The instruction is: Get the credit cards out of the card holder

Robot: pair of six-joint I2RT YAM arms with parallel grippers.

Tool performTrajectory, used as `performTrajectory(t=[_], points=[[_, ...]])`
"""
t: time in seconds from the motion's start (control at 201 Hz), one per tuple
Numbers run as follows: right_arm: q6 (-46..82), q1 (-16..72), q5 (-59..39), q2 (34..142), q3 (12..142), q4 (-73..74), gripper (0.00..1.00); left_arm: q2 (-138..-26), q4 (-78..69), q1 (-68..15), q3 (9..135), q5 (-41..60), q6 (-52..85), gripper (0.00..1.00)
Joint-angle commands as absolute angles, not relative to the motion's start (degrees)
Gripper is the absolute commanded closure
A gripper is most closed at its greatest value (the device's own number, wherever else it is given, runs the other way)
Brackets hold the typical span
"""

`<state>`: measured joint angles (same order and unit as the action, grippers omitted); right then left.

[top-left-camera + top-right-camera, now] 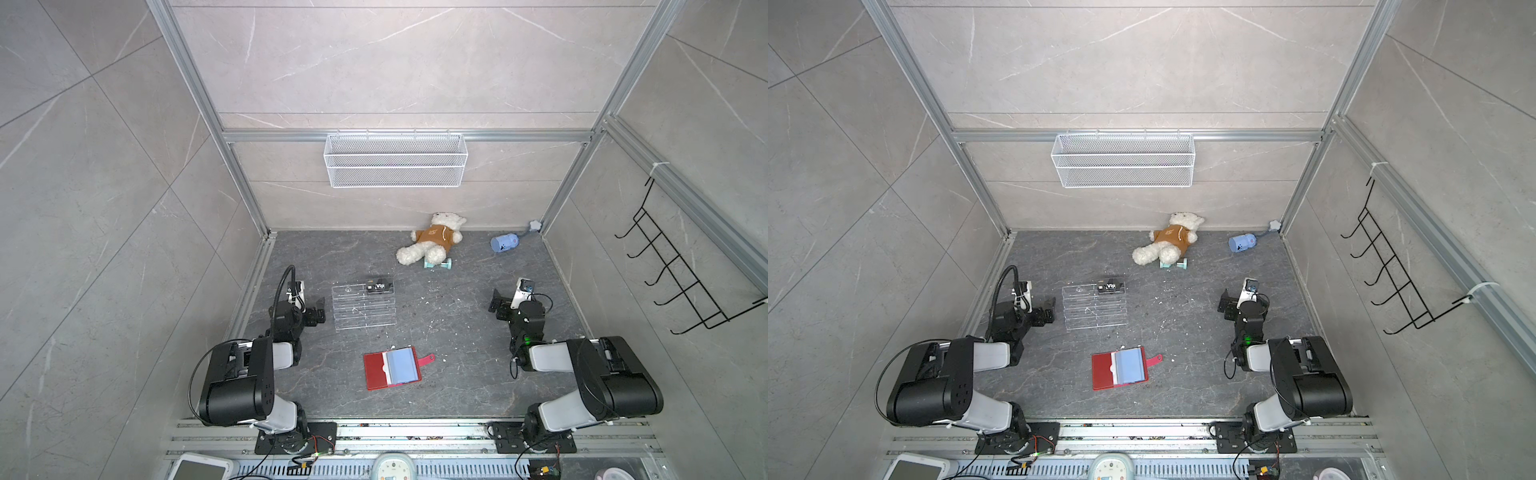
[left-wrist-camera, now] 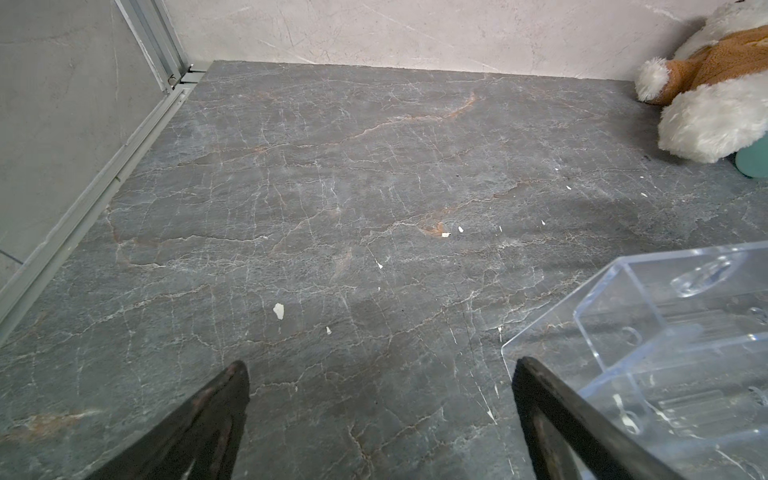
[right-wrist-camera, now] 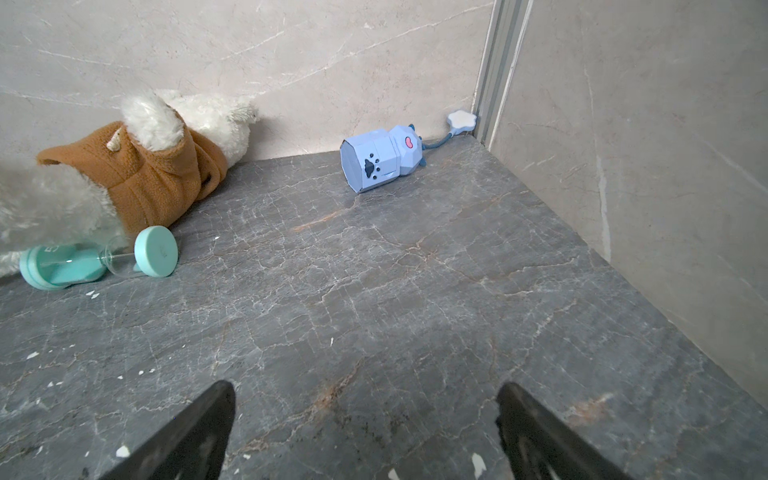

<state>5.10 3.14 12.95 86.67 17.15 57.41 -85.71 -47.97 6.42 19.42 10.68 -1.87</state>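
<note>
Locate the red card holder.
In both top views the card holder lies open on the table, centred, on the near side of the clear acrylic rack.

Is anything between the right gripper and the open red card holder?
Nothing visible: bare tabletop lies between the open right gripper and the card holder. The clear acrylic rack stands off that line, nearer the left gripper.

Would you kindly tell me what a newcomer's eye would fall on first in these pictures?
The open red card holder lies flat near the front middle of the table, its pale blue sleeves facing up. Behind it, a dark Vip card sits at the far right corner of the clear acrylic rack. A white teddy bear in a brown hoodie lies by the back wall.
</note>
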Motion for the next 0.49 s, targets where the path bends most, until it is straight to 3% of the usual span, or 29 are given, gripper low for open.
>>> performTrajectory(t=[0.0, 0.488], points=[[4.9, 3.58, 14.39, 87.16, 18.11, 56.43, 0.0, -86.0, -49.1, 6.59, 20.37, 11.18, -0.93, 0.0], [4.67, 3.95, 14.78, 87.24, 18.56, 55.76, 0.0, -85.95, -49.05, 6.59, 20.29, 11.26, -0.99, 0.0]])
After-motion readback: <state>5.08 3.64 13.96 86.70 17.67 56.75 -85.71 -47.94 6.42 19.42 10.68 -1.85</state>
